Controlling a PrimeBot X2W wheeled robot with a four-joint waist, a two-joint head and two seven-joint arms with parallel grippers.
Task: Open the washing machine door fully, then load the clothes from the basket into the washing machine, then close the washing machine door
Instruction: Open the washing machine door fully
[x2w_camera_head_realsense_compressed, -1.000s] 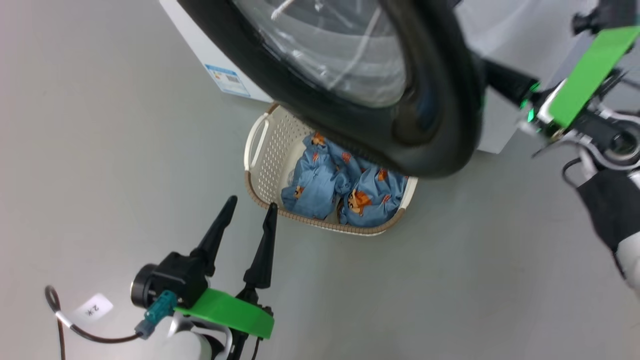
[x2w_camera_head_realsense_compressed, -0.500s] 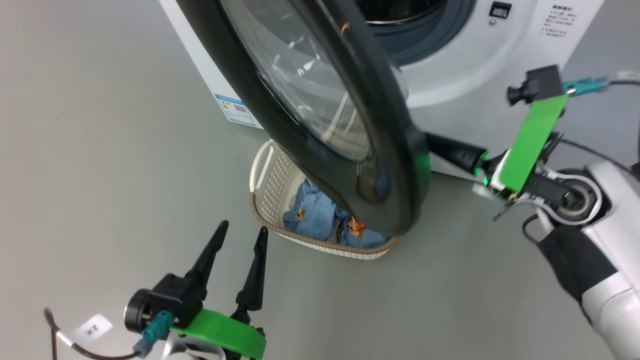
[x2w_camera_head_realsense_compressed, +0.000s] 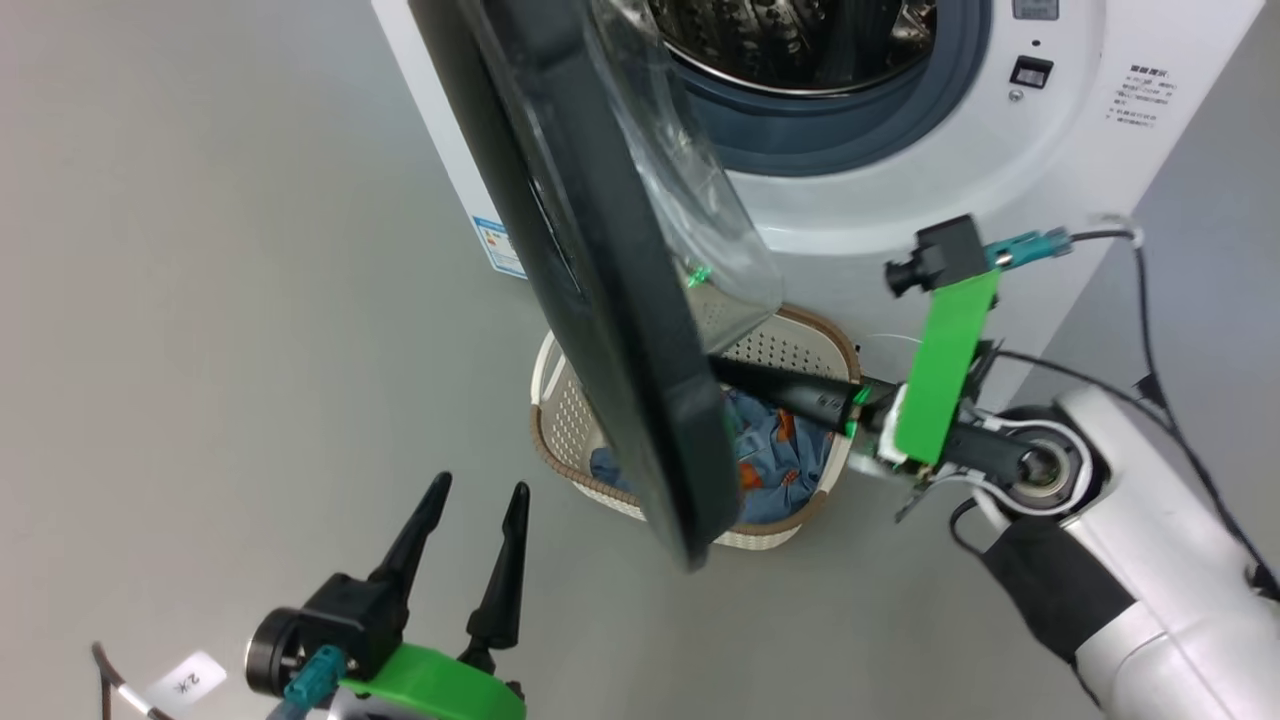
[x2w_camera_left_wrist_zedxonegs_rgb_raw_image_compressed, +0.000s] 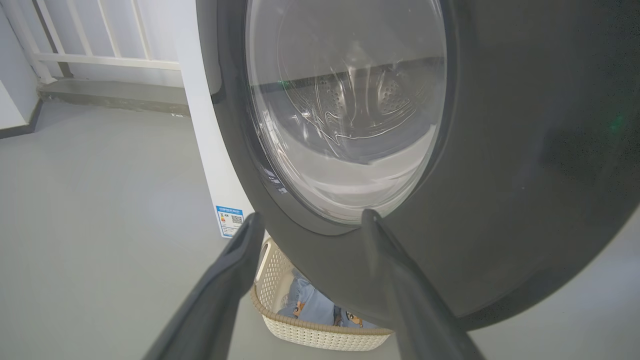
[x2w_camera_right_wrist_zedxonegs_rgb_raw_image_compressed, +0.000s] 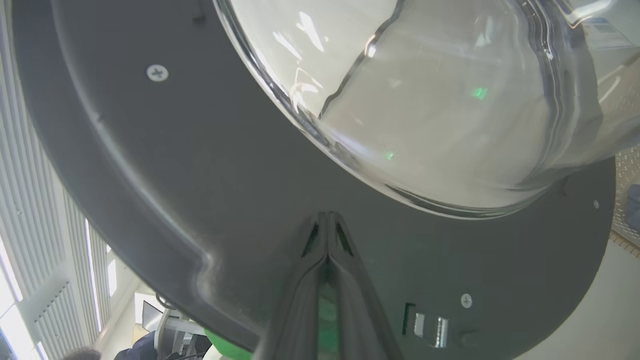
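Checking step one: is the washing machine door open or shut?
Open, partway: the washing machine door stands edge-on, drum exposed behind it.

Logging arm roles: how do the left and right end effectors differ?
The left end effector has its two long dark fingers spread; the right end effector has them pressed together. The left hangs free; the right points against the inner face of the glossy black round door. Both carry green mounts.

Left end effector (x2w_camera_head_realsense_compressed: 479, 488) hangs low, fingers spread wide; right end effector (x2w_camera_right_wrist_zedxonegs_rgb_raw_image_compressed: 327, 216) reaches leftward, fingers pressed tight together.
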